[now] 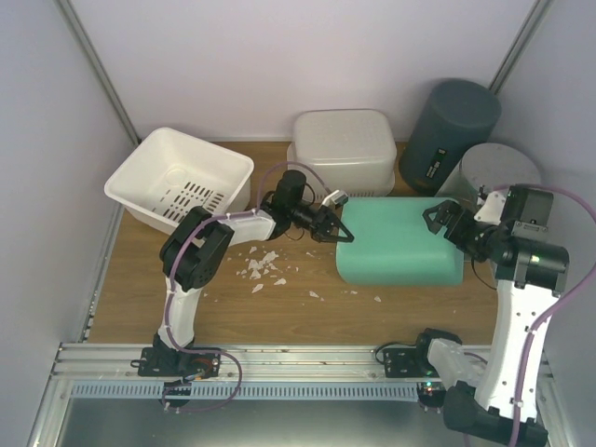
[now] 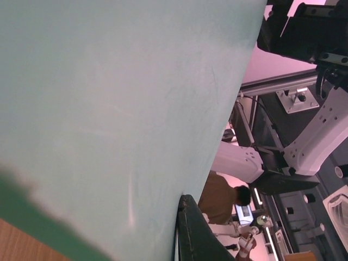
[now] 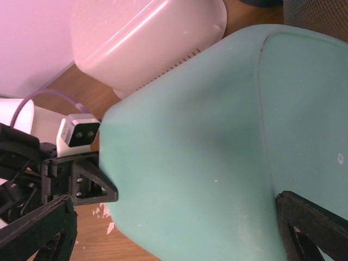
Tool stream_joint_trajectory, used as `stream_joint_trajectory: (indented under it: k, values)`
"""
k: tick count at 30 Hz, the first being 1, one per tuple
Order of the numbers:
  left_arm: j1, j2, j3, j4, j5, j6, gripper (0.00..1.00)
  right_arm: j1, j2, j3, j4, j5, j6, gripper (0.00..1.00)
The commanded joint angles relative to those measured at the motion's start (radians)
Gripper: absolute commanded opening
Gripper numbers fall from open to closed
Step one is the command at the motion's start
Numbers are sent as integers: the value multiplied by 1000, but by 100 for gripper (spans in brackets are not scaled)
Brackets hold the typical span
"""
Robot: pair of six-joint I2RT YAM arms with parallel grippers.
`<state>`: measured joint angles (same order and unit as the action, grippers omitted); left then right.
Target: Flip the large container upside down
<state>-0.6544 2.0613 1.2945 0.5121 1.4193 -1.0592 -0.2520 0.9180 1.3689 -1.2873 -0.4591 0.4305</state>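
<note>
The large teal container lies bottom up on the wooden table, right of centre. My left gripper is shut at its left end, fingertips against the wall. In the left wrist view the teal wall fills most of the frame and one dark finger touches it; the other finger is hidden. My right gripper is open at the container's right end. In the right wrist view the teal bottom and side lie ahead of its spread fingers, and the left gripper shows at the far end.
A white slotted basket sits tilted at the back left. A white tub stands bottom up behind the teal container. A dark grey cylinder and a grey round bin stand at the back right. White crumbs lie on the table.
</note>
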Motion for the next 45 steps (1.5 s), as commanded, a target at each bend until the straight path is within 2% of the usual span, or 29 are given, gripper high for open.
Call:
stream_joint_trajectory:
  k: [1, 3, 6, 10, 13, 16, 20, 21, 23, 26, 31, 39, 45]
  values:
    - [-106, 42, -16, 38, -25, -55, 0, 34, -27, 64, -13, -310, 38, 98]
    - [-106, 50, -39, 101, -13, -120, 0, 35, -40, 63, -13, -323, 52, 97]
    - [-106, 51, -97, 300, 8, -282, 0, 34, -52, 78, 3, -355, 80, 96]
    - [-108, 39, -102, 264, 5, -268, 0, 34, -47, 88, -26, -348, 67, 95]
    - [-112, 32, -131, 314, -6, -309, 0, 34, -52, 92, -17, -377, 79, 94]
    - [-115, 25, -189, 486, -17, -430, 0, 35, -50, 115, -34, -383, 73, 93]
    - [-114, 19, -248, 617, -58, -538, 0, 33, -56, 111, -16, -412, 82, 93]
    - [-114, 16, -269, 735, -79, -605, 0, 34, -59, 113, -2, -432, 90, 93]
    - [-114, 19, -237, 823, -88, -677, 0, 34, -58, 130, 8, -454, 96, 93]
    - [-114, 35, -173, 847, -103, -689, 0, 35, -52, 143, -1, -456, 86, 93]
    - [-130, 136, -75, 1067, -137, -886, 0, 35, -50, 134, 5, -475, 76, 94]
    - [-154, 230, 2, 1168, -163, -949, 0, 35, -58, 74, 33, -482, 74, 94]
    - [-169, 285, -15, 1278, -192, -1016, 0, 35, -55, 61, 5, -464, 56, 94]
